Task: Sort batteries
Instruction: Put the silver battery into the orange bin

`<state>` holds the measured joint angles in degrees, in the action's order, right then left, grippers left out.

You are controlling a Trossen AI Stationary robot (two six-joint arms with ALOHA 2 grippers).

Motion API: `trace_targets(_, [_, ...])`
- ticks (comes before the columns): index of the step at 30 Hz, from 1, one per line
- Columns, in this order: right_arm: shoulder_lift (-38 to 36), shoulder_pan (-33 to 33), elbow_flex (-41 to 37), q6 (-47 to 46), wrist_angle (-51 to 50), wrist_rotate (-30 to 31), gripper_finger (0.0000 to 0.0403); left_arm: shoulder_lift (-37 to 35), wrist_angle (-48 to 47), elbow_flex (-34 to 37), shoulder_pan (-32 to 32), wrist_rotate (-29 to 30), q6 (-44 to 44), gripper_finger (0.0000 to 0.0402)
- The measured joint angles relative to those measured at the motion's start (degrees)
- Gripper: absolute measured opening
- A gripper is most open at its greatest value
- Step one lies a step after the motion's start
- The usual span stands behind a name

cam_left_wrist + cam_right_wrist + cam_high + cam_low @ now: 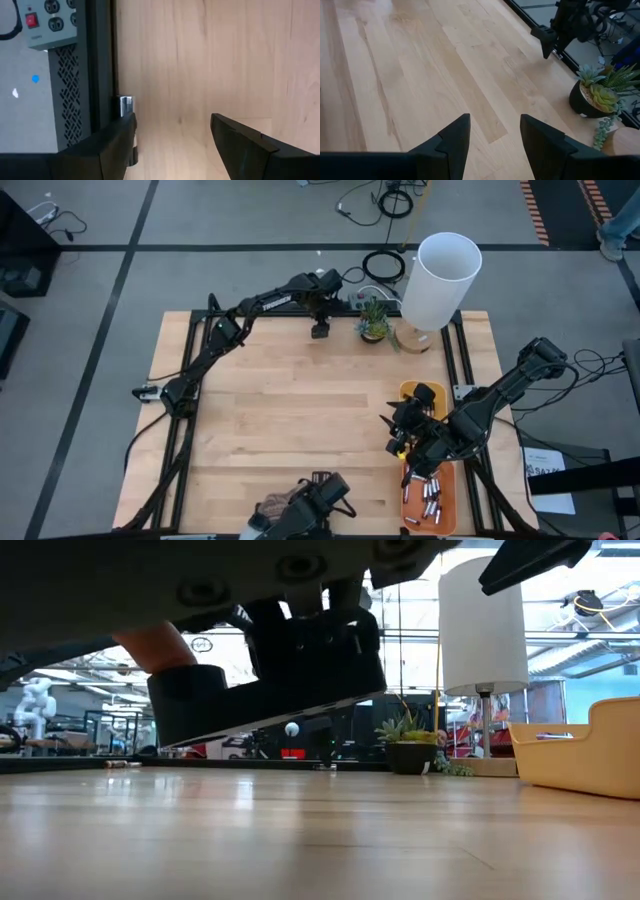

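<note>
Several small silvery batteries (425, 498) lie in the orange tray (447, 480) at the table's near right. One silvery battery (126, 106) lies on the wood at the table's far edge, against the black rail (102, 65). My left gripper (320, 330) (172, 120) points down there, open. Only bare wood shows between its fingers, and the battery sits just off one fingertip, outside the gap. My right gripper (392, 430) (495, 122) hovers open and holds nothing, beside the yellow tray (415, 392).
A white lamp (442, 280) and a small potted plant (373, 320) stand at the far right of the table. A power strip (50, 20) lies beyond the far rail. A dark device (310, 502) sits at the near edge. The table's middle is bare wood.
</note>
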<state>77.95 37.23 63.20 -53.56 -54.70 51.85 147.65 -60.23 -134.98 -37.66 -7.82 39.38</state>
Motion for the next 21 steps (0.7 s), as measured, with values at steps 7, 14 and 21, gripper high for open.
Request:
trace_targets(7, [0.00,-0.02,0.00,0.03,0.39,0.75,0.0167,-0.07,0.70,-0.04,-0.17,2.76,0.00,0.0271])
trace_targets(14, [0.00,-0.75,0.00,0.29,2.02,3.30,0.0167,0.24,-0.22,0.23,-0.42,1.99,-0.05,0.0271])
trace_targets(21, [0.00,-0.90,0.00,0.61,3.25,3.23,0.0167,0.92,-4.33,0.22,-1.20,-0.29,-1.17,0.0249])
